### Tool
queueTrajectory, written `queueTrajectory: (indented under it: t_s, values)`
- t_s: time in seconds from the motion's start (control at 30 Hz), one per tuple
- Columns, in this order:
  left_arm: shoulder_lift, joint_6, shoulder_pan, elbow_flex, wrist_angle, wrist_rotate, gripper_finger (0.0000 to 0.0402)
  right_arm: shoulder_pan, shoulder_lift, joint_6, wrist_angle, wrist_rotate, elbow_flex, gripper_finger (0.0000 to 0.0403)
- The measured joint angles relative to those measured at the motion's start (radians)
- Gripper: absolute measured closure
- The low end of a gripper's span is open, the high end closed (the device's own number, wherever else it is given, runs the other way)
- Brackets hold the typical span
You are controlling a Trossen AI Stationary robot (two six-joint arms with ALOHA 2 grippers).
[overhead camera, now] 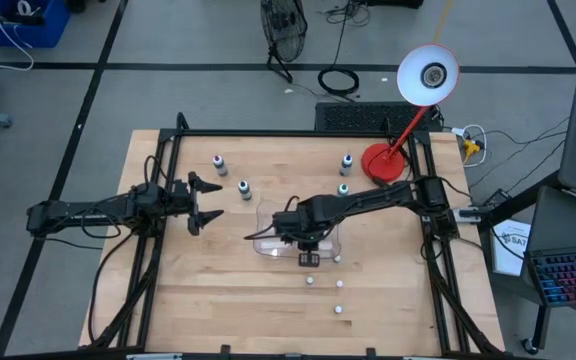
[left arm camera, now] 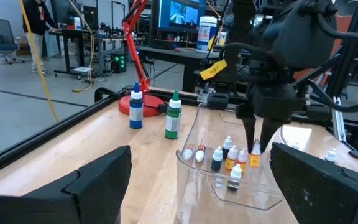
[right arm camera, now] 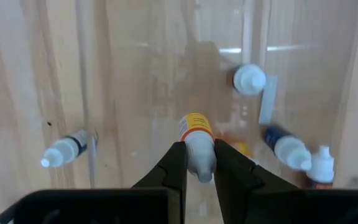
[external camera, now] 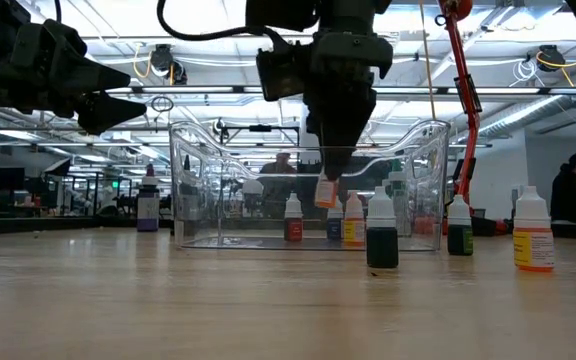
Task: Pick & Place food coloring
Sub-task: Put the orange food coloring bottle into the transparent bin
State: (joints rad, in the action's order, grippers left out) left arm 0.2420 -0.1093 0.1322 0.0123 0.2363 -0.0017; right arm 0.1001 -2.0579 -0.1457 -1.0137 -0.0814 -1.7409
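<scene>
Food coloring bottle (right arm camera: 197, 143) pinched in right hand (right arm camera: 199, 169) over clear tray (external camera: 198, 150); left hand (overhead camera: 206, 202) spread, apart.

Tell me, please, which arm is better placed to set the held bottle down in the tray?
The right: its pincer is shut on an orange-labelled bottle directly over the tray. The left pincer hangs open and empty, off to the tray's side.
</scene>
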Motion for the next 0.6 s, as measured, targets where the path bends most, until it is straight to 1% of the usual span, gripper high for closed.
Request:
queueTrajectory:
  t_s: [0.2, 0.47, 0.6]
  values:
    - [0.0, 0.0, 0.0, 0.0, 0.0, 0.0, 0.0023, 0.0, -0.012, 0.036, 0.056, -0.002, 0.0, 0.0361]
    - [0.0, 0.0, 0.0, 0.0, 0.0, 0.0, 0.0023, 0.0, -0.065, 0.072, 0.032, -0.001, 0.001, 0.0361]
    - [0.0, 0.0, 0.0, 0.0, 0.0, 0.0, 0.0023, 0.0, -0.071, 0.083, 0.036, -0.002, 0.001, 0.0361]
